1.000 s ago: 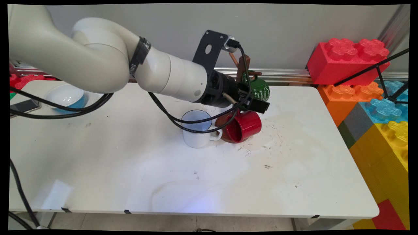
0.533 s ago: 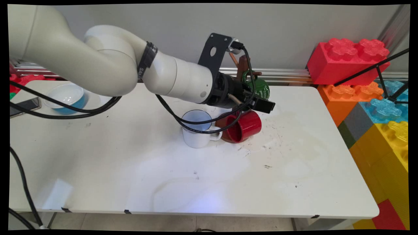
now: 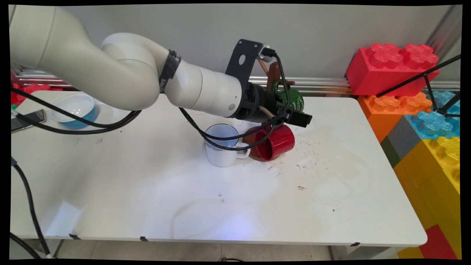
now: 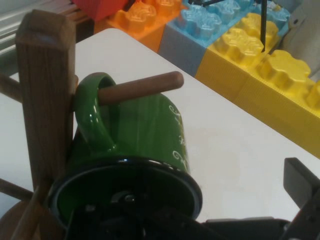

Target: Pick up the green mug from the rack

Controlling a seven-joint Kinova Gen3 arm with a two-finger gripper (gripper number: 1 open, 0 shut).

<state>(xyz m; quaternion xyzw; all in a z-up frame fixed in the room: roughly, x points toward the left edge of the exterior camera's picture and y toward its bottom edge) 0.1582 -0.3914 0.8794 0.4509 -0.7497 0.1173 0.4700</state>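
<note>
**White table, mug rack at the back, arm creeping right**

White table (image 3: 331, 206) against a plain grey wall, scuffed and stained around the middle, with a stack of giant toy bricks (image 3: 412, 95) off its right edge (red, orange, blue, yellow).

Compared with a second ago the arm has slid a bit to the right, so the tool (image 3: 300, 118) now sits a touch further right over the red mug. Nothing on the table has budged.

The tool is right up against the green mug (image 4: 135, 145), which hangs by its handle on a peg of the wooden mug rack (image 4: 42, 100) near the middle of the table's back edge. In the hand view the mug's dark rim is right in front of the camera, mouth facing it, white lettering on its side. One finger (image 4: 300, 187) shows at the lower right, well clear of the mug on that side, so the tool looks spread apart with nothing in it.

Just below the tool, a red mug (image 3: 274, 142) hangs from the rack, touching or nearly touching the handle of an upright white mug (image 3: 222, 145). A white-and-blue bowl (image 3: 73, 108) and a phone (image 3: 25, 119) sit at the back left corner.
</note>
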